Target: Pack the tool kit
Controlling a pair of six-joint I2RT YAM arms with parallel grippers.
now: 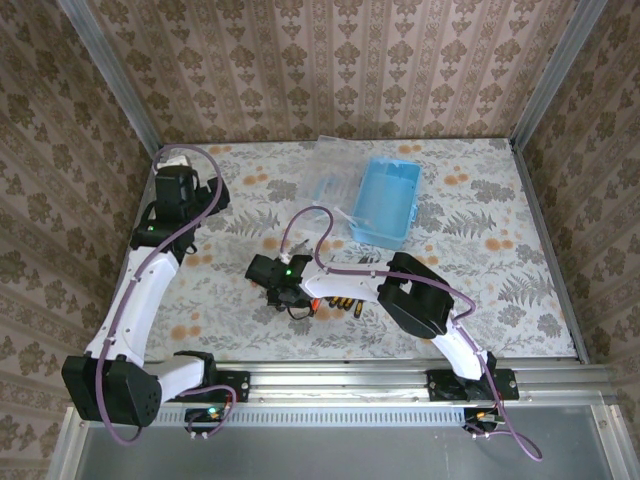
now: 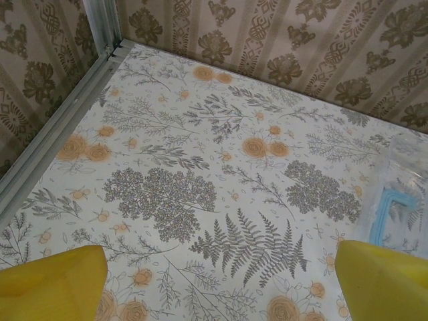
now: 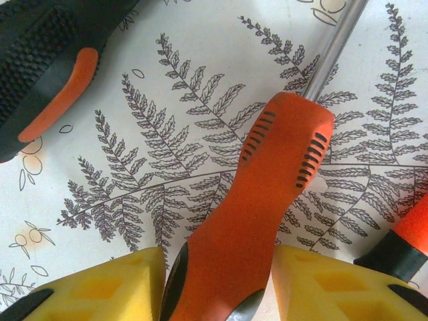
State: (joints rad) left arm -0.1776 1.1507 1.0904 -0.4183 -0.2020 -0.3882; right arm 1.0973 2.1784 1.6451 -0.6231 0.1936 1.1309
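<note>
An orange-handled screwdriver lies on the floral table, its steel shaft pointing away. My right gripper is low over it, with a yellow pad closing in on each side of the handle. In the top view the right gripper sits at the left end of a row of orange-handled tools. The open blue tool box stands further back. My left gripper is open, its yellow fingers wide apart above bare table near the far left corner.
A black-and-orange tool handle lies left of the screwdriver, and another orange-and-black handle lies to its right. A clear plastic lid with a blue part lies beside the box. Metal rails and wallpapered walls enclose the table.
</note>
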